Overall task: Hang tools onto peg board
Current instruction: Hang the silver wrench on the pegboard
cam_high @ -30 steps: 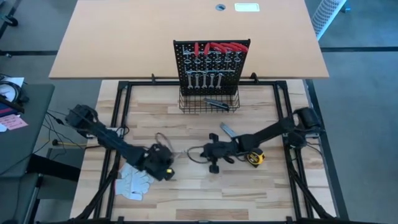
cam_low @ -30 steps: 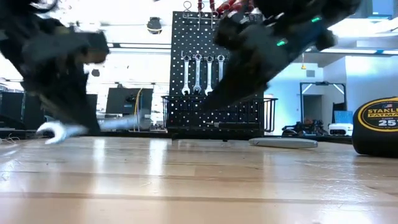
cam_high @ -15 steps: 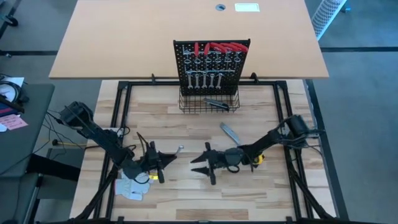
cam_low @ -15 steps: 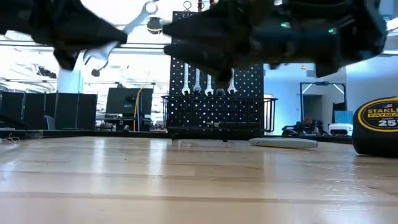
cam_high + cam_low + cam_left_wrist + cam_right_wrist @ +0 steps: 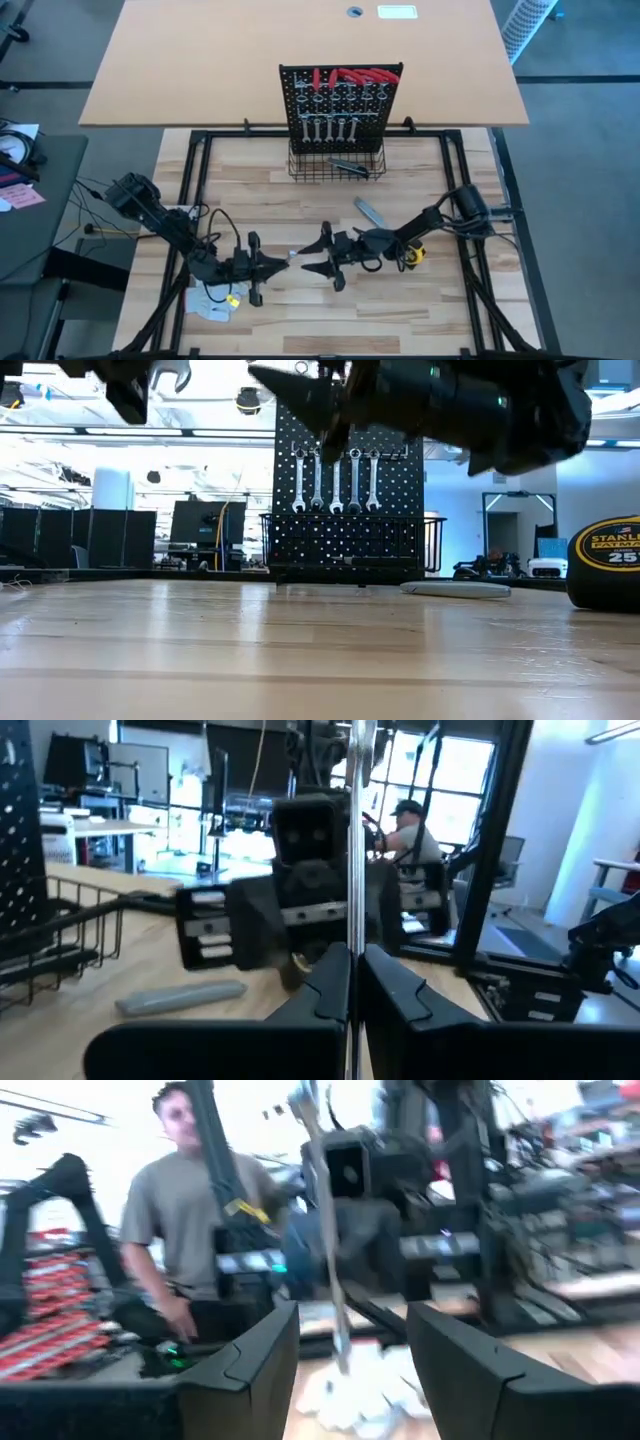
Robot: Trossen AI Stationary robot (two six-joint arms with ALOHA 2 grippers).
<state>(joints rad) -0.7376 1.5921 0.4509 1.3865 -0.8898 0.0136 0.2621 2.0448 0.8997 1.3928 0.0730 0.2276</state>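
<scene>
Wrench (image 5: pixel 291 254), a silver one, is held above the middle of the wooden table (image 5: pixel 300 200), clenched in the left gripper (image 5: pixel 268 265) and held upright before the right gripper (image 5: pixel 322 254), whose fingers are spread apart just in front of it (not touching it). Farther back stands the peg board (image 5: pixel 340 100) with five wrenches (image 5: pixel 330 128) and red-handled pliers (image 5: pixel 350 76) hanging. A tape measure (image 5: pixel 412 255) lies beside the right arm, white gloves (image 5: pixel 212 300) under the left.

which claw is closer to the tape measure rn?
Right. The right claw is at mid-table, a short way left of the tape measure in the high view. The left claw, holding a wrench, is farther left still.
</scene>
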